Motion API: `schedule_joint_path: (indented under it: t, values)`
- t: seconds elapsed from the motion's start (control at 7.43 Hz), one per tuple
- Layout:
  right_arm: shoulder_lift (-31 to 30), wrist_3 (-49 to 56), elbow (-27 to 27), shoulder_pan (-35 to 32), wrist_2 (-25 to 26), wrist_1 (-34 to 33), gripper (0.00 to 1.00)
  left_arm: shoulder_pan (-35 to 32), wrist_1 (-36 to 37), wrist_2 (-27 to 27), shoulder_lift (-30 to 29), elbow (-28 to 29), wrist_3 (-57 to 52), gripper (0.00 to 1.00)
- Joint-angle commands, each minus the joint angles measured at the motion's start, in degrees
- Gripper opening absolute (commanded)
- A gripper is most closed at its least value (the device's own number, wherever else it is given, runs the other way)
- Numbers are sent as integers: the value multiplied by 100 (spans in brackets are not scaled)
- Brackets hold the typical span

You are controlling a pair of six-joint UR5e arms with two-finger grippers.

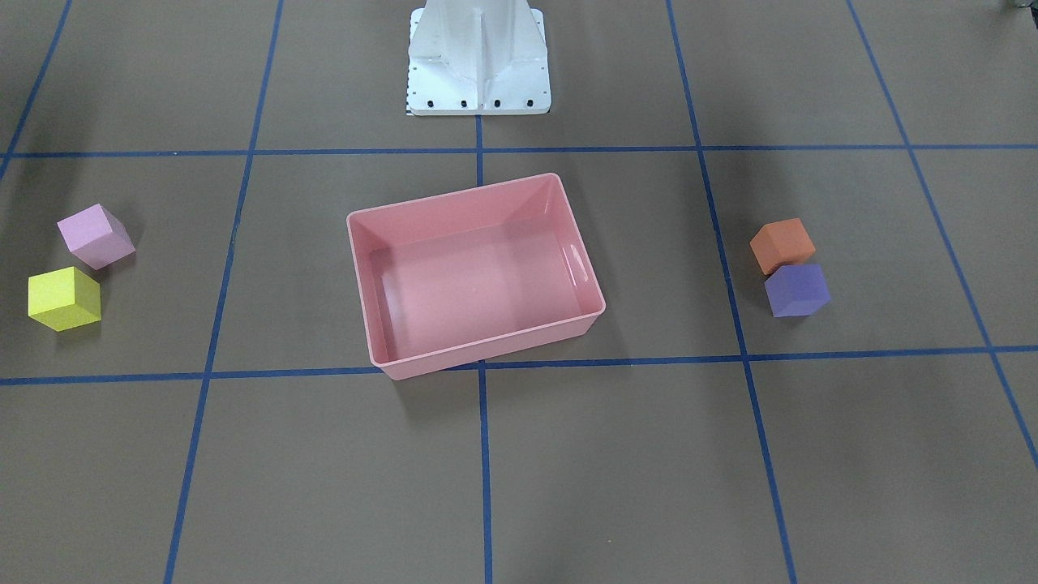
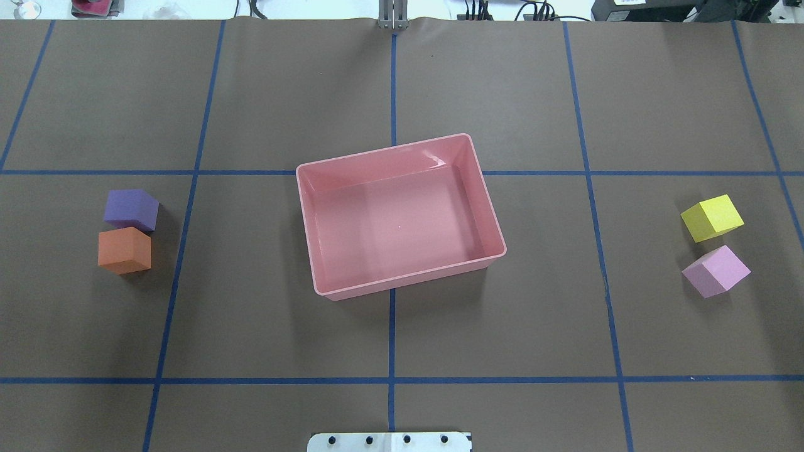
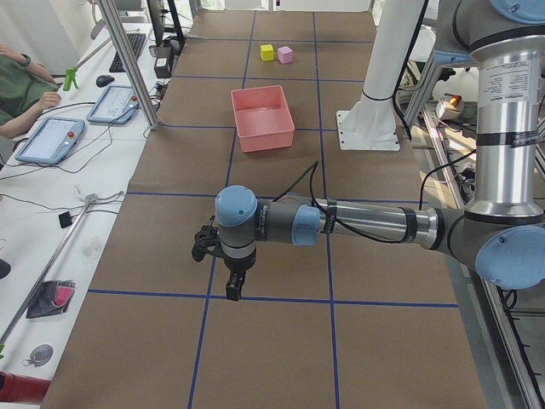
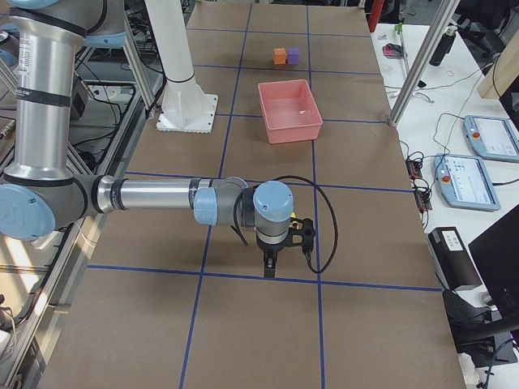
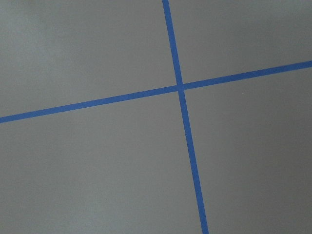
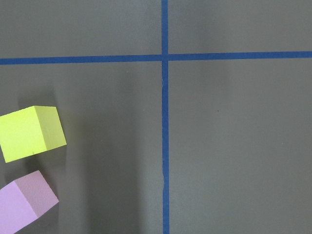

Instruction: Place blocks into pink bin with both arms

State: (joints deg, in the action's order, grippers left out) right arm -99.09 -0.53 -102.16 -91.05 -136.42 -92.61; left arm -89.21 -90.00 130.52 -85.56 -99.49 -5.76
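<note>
No text, label, brand, number or sign can be read in any view. The screens of the tablets (image 3: 51,139) are too small to make out.

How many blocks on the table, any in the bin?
4. Purple block and orange block on the robot's left of the bin; yellow block and lilac block on its right. None inside.
</note>
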Motion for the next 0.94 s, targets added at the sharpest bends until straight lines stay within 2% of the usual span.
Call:
schedule_joint_path:
  t: [0.0, 0.4, 0.54, 0.67, 0.81]
  values:
    - [22, 1, -14, -10, 2, -3, 100, 0, 9, 0, 5, 9, -4, 100]
    - [39, -26, -40, -10, -16, -3, 100, 17, -113, 17, -126, -122, 13, 100]
    - [83, -95, -154, -10, -86, -3, 100, 87, -227, 18, -440, -79, 22, 100]
    - [92, -96, -172, -1, -69, -3, 100, 123, -237, 18, -504, -131, 39, 100]
    - [92, -96, -164, -10, -69, -3, 100, 515, -168, 0, -583, -358, 144, 100]
